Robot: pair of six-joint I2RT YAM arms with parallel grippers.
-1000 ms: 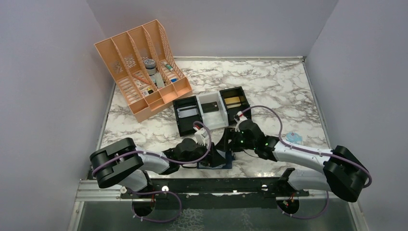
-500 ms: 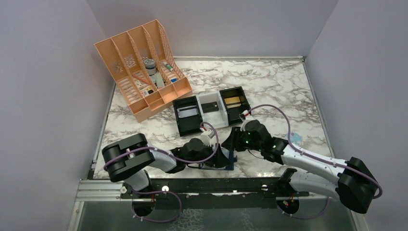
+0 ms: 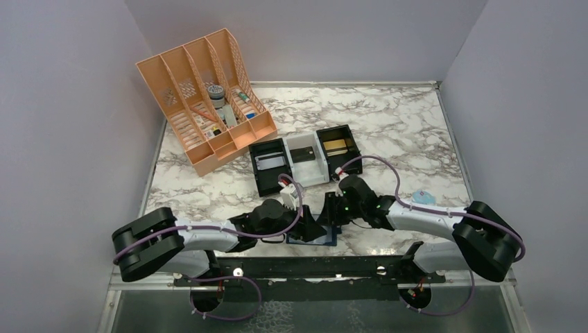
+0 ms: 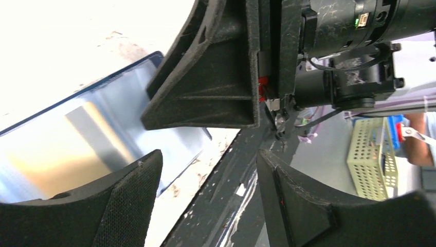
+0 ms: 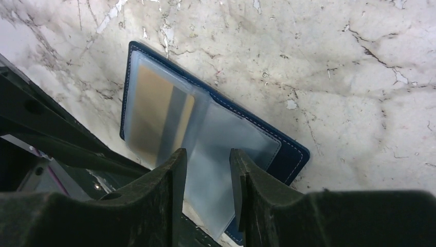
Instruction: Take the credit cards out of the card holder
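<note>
Seen from above, the card holder (image 3: 319, 241) is mostly hidden.

Card holder (image 5: 290, 154): navy, matt, stitched leather look. Its sleeves (image 5: 231, 139): clear glossy plastic. Counter (image 5: 334, 77): smooth marble pattern, slight sheen.

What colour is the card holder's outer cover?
Dark navy; the card holder shows best in the right wrist view.

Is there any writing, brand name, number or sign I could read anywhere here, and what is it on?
No text is readable in any view.
Credit card in the card holder: blurred behind a clear sleeve, no print legible.
Small items in the orange rack: any labels are too small to read.
</note>
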